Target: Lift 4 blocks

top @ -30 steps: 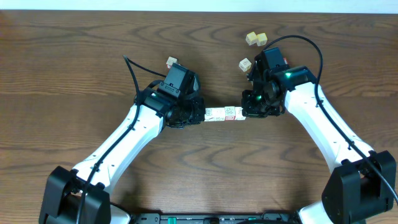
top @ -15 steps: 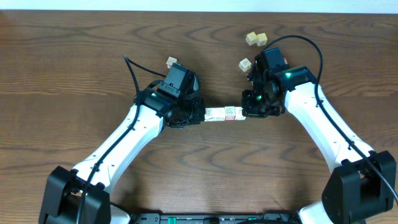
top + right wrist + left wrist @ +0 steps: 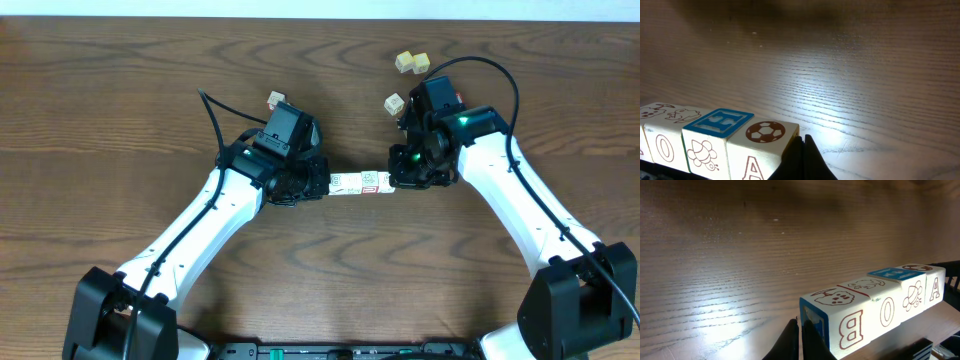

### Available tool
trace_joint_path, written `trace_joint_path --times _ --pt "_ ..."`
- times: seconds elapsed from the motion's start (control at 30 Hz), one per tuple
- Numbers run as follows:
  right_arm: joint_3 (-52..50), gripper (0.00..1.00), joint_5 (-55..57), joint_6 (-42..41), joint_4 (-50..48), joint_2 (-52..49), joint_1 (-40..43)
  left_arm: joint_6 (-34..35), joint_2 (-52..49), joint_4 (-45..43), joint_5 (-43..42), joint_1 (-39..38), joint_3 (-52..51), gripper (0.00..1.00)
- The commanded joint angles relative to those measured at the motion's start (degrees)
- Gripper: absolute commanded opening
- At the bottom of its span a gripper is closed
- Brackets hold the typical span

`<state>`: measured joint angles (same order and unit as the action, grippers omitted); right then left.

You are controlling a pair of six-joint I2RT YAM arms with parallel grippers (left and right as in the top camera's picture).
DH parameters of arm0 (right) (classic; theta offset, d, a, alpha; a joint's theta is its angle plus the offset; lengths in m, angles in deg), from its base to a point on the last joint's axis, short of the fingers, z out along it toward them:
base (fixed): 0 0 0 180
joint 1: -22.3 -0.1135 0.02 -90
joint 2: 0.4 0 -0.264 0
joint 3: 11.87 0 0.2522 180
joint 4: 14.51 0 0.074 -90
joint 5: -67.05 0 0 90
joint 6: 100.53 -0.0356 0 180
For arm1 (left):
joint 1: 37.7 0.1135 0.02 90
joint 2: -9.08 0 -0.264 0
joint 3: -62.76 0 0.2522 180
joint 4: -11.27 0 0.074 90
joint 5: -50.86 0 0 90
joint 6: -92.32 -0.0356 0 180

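Note:
Four pale blocks [image 3: 362, 183] lie end to end in one straight row at mid-table. In the left wrist view the row [image 3: 875, 312] shows B, O, a bee and A on its side faces. The right wrist view has the end block [image 3: 765, 145] with a football on top and an A. My left gripper [image 3: 325, 186] is shut, its closed tips [image 3: 801, 330] pressed against the B end. At the opposite end my right gripper [image 3: 394, 181] is shut too, tips [image 3: 802, 145] against the A block. The row is off the table.
Two yellowish cubes [image 3: 411, 62] sit at the back right. Another cube [image 3: 395, 103] lies just beyond the right wrist, and one more cube [image 3: 273, 100] sits behind the left wrist. Both arms reach in from the near edge.

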<state>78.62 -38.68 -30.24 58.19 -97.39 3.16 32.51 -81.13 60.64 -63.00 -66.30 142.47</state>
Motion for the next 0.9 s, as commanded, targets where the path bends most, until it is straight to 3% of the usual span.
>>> trace_joint_path --times 0.0,0.87 --pt "1.16 0.01 -16.24 0.02 -1.14 1.33 -2.34 0.52 0.13 -2.27 -9.99 -2.08 0.70 0.07" --pt "-1.55 0.01 -16.22 -0.35 -4.61 0.33 -2.36 0.52 -3.45 -2.34 -9.94 -2.10 0.70 0.07"
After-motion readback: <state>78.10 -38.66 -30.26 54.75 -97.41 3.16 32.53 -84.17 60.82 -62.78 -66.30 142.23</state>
